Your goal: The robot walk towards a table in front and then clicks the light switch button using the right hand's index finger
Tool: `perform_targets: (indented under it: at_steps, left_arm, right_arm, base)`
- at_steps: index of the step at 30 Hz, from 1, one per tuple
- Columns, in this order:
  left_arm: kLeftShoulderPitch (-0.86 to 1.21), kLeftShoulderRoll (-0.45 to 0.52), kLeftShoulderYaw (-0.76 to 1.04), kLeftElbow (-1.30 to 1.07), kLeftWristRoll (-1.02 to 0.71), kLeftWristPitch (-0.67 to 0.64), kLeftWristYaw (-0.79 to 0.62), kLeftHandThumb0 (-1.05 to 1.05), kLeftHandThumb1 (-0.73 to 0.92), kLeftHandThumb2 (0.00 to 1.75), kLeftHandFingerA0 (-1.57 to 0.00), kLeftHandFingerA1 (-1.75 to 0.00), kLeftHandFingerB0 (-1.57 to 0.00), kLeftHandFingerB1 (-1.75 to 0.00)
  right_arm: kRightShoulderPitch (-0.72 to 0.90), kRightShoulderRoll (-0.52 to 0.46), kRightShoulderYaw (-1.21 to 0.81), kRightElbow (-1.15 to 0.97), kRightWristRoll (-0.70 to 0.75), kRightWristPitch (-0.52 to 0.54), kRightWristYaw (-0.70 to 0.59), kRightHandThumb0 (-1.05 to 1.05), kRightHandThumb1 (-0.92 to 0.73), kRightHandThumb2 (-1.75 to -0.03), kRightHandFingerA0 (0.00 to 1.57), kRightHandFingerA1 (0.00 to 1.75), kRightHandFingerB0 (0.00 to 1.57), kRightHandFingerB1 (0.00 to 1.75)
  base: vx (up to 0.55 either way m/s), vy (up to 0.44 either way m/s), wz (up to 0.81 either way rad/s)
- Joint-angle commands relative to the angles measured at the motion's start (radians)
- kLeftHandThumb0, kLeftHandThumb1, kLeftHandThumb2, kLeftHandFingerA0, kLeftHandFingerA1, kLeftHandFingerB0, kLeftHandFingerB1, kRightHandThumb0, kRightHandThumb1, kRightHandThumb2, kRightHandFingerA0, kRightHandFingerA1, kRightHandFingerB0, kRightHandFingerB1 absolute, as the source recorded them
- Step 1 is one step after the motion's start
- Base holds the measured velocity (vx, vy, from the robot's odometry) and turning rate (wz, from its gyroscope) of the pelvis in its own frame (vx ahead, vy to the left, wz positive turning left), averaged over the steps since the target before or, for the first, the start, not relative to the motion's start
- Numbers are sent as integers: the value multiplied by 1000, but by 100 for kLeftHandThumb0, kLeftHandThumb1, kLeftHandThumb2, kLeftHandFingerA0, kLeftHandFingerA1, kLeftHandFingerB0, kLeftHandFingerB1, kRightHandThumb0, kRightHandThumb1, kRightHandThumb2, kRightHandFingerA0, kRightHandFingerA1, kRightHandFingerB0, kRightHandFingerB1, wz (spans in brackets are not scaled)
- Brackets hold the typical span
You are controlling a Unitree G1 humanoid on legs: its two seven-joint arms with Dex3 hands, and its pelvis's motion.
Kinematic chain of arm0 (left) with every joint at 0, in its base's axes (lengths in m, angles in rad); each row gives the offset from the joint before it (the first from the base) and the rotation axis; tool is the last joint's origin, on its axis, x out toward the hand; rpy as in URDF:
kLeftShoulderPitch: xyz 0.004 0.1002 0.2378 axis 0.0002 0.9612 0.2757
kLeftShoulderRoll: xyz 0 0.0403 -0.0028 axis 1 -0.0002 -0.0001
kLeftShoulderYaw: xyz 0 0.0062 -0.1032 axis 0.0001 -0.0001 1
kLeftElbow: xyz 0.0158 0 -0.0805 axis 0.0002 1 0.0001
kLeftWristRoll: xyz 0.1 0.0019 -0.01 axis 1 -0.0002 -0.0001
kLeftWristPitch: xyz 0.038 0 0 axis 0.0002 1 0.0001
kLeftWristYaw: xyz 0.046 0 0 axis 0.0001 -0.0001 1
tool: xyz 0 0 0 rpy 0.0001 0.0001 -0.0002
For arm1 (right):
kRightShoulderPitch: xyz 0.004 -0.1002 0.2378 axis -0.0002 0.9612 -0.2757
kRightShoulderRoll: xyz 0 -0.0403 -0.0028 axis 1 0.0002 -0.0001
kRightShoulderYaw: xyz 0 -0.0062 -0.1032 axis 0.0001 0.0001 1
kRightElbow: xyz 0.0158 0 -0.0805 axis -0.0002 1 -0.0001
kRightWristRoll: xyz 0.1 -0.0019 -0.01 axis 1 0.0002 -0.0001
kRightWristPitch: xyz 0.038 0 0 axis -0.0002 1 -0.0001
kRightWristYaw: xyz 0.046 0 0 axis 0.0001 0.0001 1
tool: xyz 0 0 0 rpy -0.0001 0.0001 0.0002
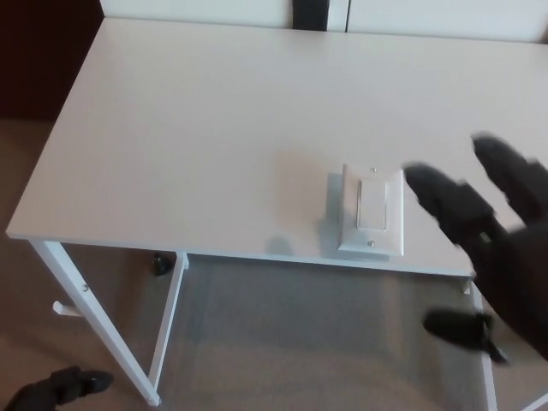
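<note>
The blurred right hand (501, 248) hovered just right of the light switch (372, 211) on the white desk (205, 128), fingers (445, 201) spread, holding nothing.

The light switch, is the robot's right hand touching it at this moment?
No, the right hand is raised to the right of the light switch, fingers spread, and the whole switch plate shows uncovered on the table.

No legible text, labels, brands, numbers or signs: light switch (372, 211) and table (214, 128) are unmarked.

Bare table (214, 128) all around the light switch (372, 211); nothing blocks it
</note>
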Motion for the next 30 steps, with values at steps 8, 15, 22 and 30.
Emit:
perform_targets:
  at_steps: [8,15,22,30]
  left_arm:
    - [24,14,-1,38,16,-28,11,-6,61,57,-56,-45,-42,-40]
    - [22,16,0,22,13,-6,4,-8,60,57,-53,-45,-40,-40]
    - [41,7,5,20,-2,-7,1,-9,61,57,-52,-44,-40,-40]
    - [39,-1,-4,38,7,-10,9,-7,62,57,-54,-44,-41,-40]
  right_arm:
    - [196,110,-148,582,451,-256,-198,-54,-64,-61,7,25,12,30]
    - [95,144,-163,777,524,-182,-52,-54,-68,-60,3,28,7,28]
    - [59,119,-169,892,558,-163,25,-60,-53,-87,0,37,0,32]
    - [36,95,-167,924,597,-144,48,-62,-54,-87,0,41,0,30]
  base:
    - [0,0,0]
    - [0,0,0]
    - [0,0,0]
    - [0,0,0]
